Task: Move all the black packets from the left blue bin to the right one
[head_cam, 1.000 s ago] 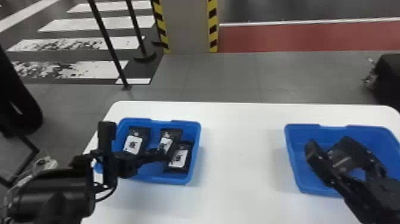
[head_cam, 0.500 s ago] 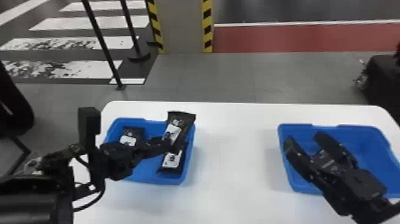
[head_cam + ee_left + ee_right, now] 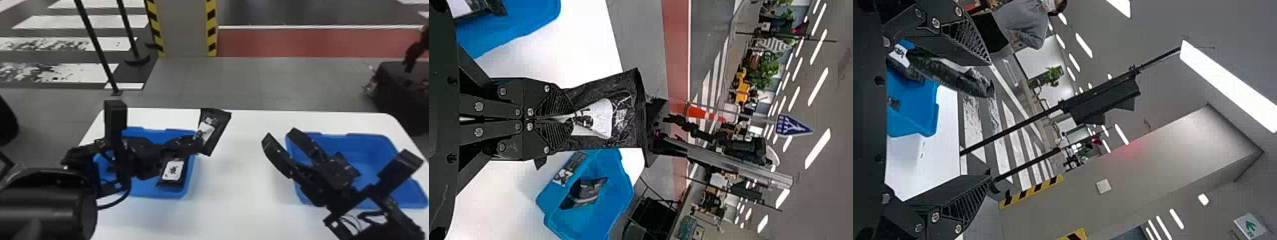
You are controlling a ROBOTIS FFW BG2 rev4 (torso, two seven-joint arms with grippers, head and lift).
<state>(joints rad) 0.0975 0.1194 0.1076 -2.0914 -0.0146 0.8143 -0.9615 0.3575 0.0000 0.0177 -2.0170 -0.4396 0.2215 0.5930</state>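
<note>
Pinching packet [image 3: 218,128]: left hand [image 3: 195,146] | left wrist view: packets [image 3: 585,193] inside right bin [image 3: 600,218]

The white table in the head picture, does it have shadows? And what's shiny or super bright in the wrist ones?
Head view: a faint, soft shadow on the white table, beside the right blue plastic bin; left wrist view: shiny wrinkles on the held black plastic packet; right wrist view: glaring white ceiling light, reddish glow on the grey pillar.

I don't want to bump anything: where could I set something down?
The white table is bare between the left bin and right bin. It's crowded around the left bin, where the left gripper holds a black packet, and above the right bin's left side, by the right gripper.
</note>
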